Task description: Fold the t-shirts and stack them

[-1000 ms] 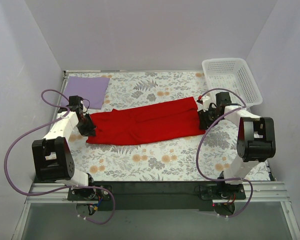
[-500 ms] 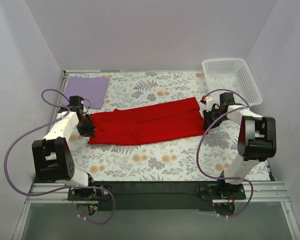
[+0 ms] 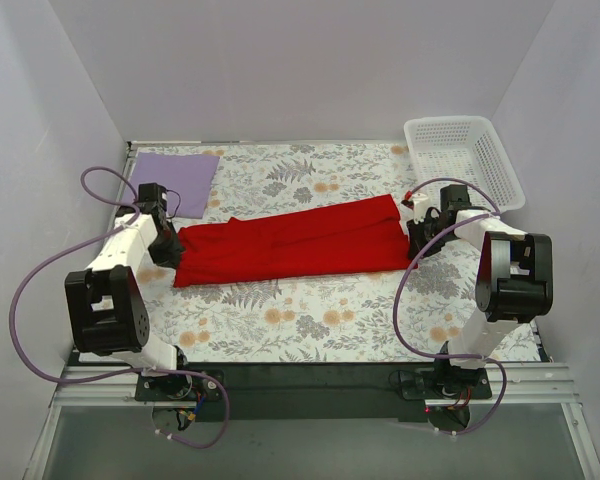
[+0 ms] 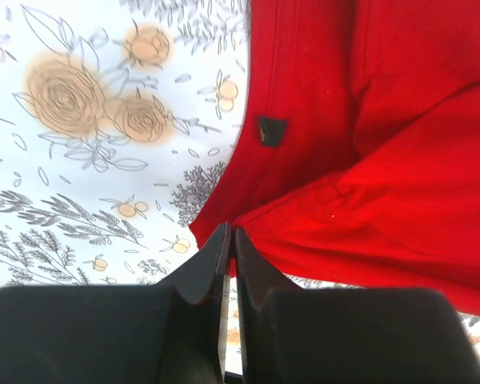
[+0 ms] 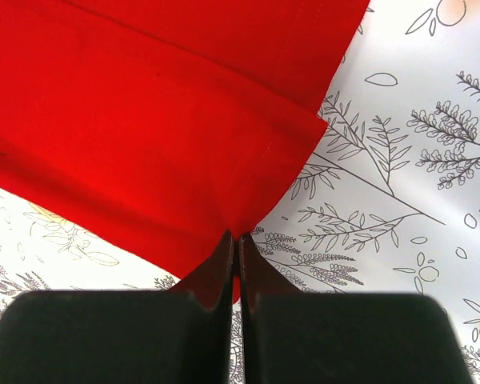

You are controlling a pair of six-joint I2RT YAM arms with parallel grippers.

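Note:
The red t-shirt (image 3: 290,242) lies folded lengthwise into a long band across the middle of the floral table. My left gripper (image 3: 170,250) is shut on its left end; the left wrist view shows the red t-shirt (image 4: 368,160) pinched at its edge between the closed left gripper (image 4: 229,240). At the right end, my right gripper (image 3: 415,240) is shut on the cloth, and the right wrist view shows the red t-shirt (image 5: 160,120) nipped at a lower corner by the right gripper (image 5: 238,240). A folded lavender t-shirt (image 3: 173,180) lies flat at the back left.
A white mesh basket (image 3: 464,160) stands at the back right corner. Grey walls close in the table on three sides. The floral tablecloth (image 3: 310,320) covers the table in front of the shirt. Purple cables loop beside both arms.
The right gripper closed on the shirt's right end. The left gripper drew its end slightly back and left, and the red band now lies a little straighter.

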